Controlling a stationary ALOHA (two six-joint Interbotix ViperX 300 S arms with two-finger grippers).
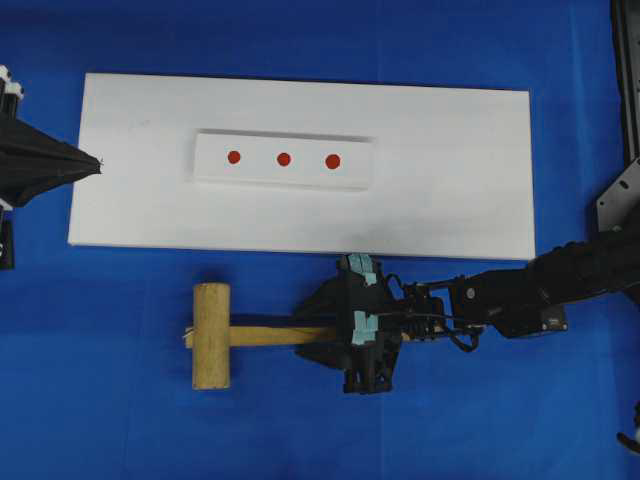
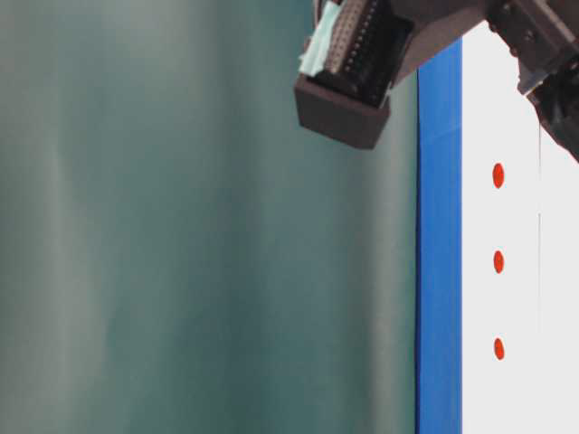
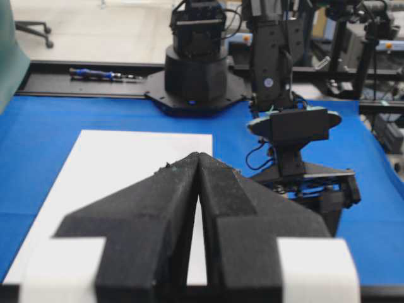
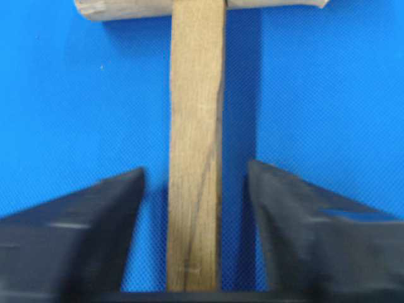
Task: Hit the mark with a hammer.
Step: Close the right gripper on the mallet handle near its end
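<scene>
1. A light-brown wooden hammer lies flat on the blue cloth, head left, slim handle pointing right.
2. Three red marks line a raised white strip beyond it.

left hand closed, right hand lowered, fingers apart

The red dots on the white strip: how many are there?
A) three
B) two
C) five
A: the overhead view shows three red dots in a row on the strip, and the table-level view also shows three.
</scene>
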